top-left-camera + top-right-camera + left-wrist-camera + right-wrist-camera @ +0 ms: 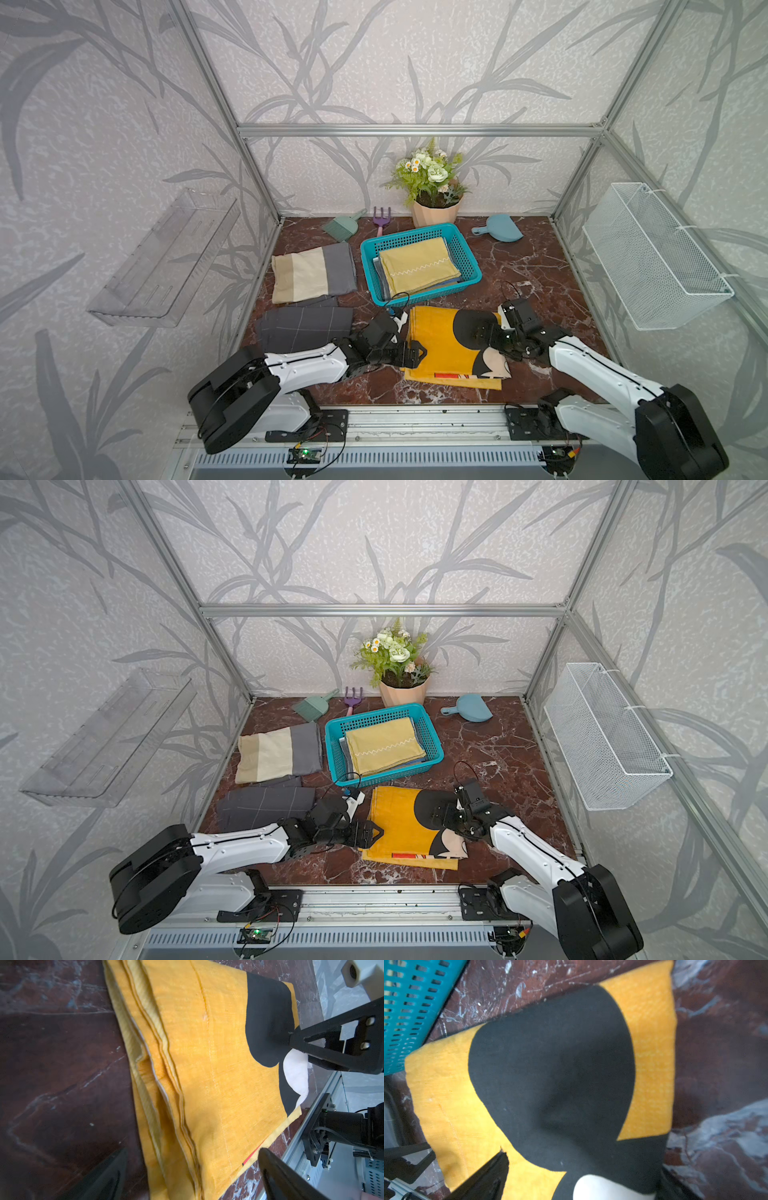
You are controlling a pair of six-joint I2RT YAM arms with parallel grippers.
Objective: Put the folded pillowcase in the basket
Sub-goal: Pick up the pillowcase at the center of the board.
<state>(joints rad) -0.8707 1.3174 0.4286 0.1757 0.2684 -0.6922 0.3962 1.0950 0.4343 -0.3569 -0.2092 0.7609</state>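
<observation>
Red-brown marble-pattern tabletop [536, 266] carries the work. The folded pillowcase [440, 345], orange woven cloth with a rounded black print, lies flat just in front of the basket [430, 292], not yet in it. The left gripper [415, 353] stands wide open at the stacked fold edges. The right gripper [484, 332] stands wide open over the black print. Neither holds anything. This opposed placement likely serves a two-sided lift that keeps the layers together. The basket is rigid perforated teal plastic and contains folded yellow cloth [417, 266].

left arm low; left tool [193, 1153] jaws spread wide | right arm low; right tool [583, 1163] jaws spread wide
</observation>
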